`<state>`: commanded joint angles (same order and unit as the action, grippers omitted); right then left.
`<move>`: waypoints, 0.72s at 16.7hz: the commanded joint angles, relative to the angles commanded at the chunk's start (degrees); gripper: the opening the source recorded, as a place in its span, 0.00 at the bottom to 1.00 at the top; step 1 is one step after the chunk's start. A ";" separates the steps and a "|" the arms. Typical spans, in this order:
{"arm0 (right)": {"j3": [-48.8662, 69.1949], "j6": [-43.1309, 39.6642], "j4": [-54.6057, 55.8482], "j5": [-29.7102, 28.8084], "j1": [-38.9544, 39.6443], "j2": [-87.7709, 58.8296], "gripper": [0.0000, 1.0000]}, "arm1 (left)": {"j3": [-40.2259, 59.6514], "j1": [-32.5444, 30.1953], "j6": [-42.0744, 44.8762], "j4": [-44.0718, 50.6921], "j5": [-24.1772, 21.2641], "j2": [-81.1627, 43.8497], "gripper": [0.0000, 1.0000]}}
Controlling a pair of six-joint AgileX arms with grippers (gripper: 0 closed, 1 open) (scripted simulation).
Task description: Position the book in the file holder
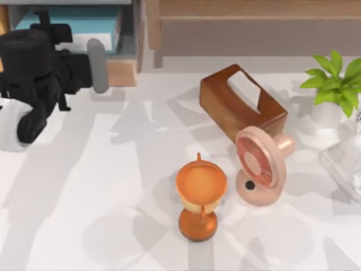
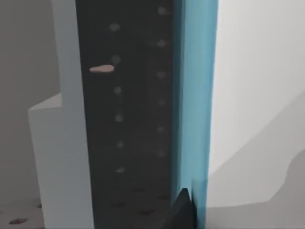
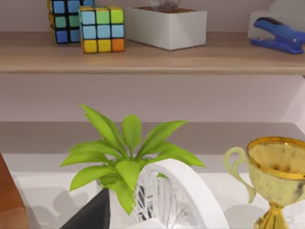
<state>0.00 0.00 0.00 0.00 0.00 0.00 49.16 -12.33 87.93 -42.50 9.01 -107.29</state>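
One book (image 1: 67,25) inside file holder (image 1: 121,70), beside left jaws (image 1: 70,34), grip unclear

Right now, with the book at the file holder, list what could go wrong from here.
1. The left gripper sits at the file holder with the book inside it; letting go early could leave the book leaning rather than seated.
2. In the left wrist view the book's blue cover runs close along a grey wall; a skewed push might jam it.
3. Pulling the arm back carelessly could drag the holder.
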 joint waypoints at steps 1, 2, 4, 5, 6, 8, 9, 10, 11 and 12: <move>0.00 0.00 0.00 0.00 0.00 0.00 1.00 | 0.00 0.00 0.00 0.00 0.00 0.00 0.00; 0.00 0.00 0.00 0.00 0.00 0.00 1.00 | 0.00 0.00 0.00 0.00 0.00 0.00 0.00; 0.00 0.00 0.00 0.00 0.00 0.00 1.00 | 0.00 0.00 0.00 0.00 0.00 0.00 0.08; 0.00 0.00 0.00 0.00 0.00 0.00 1.00 | 0.00 0.00 0.00 0.00 0.00 0.00 0.15; 0.00 0.00 0.00 0.00 0.00 0.00 1.00 | 0.00 0.00 0.00 0.00 0.00 0.00 0.23; 0.00 0.00 0.00 0.00 0.00 0.00 1.00 | 0.00 0.00 0.00 0.00 0.00 0.00 0.38; 0.00 0.00 0.00 0.00 0.00 0.00 1.00 | 0.00 0.00 0.00 0.00 0.00 0.00 0.45; 0.00 0.00 0.00 0.00 0.00 0.00 1.00 | 0.00 0.00 0.00 0.00 0.00 0.00 0.53; 0.00 0.00 0.00 0.00 0.00 0.00 1.00 | 0.00 0.00 0.00 0.00 0.00 0.00 0.60; 0.00 0.00 0.00 0.00 0.00 0.00 1.00 | 0.00 0.00 0.00 0.00 0.00 0.00 0.68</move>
<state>0.00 0.00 0.00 0.00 0.00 0.00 49.16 -12.33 87.93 -42.50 9.01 -107.29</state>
